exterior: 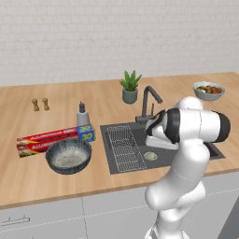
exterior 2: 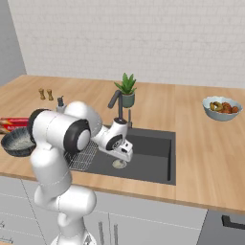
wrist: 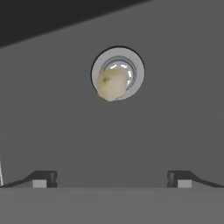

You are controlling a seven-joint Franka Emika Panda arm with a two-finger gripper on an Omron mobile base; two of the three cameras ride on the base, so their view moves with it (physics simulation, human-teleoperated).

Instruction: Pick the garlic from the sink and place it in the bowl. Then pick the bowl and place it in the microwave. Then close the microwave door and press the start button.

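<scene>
My claw (wrist: 111,178) hangs over the sink (wrist: 175,127) with its jaws spread wide and empty, and the pale, roundish garlic (wrist: 111,84) sits on the drain, straight ahead along my reach.

The sink (exterior: 116,161) is dark grey, its drain (wrist: 117,72) a shiny silver ring; on that ring sits the pale yellowish-cream garlic (wrist: 111,84). Left of the sink, the bowl (exterior: 68,156) is dark grey-blue outside — speckled grey-white inside — beside a red-and-blue foil box (exterior: 55,139).
</scene>
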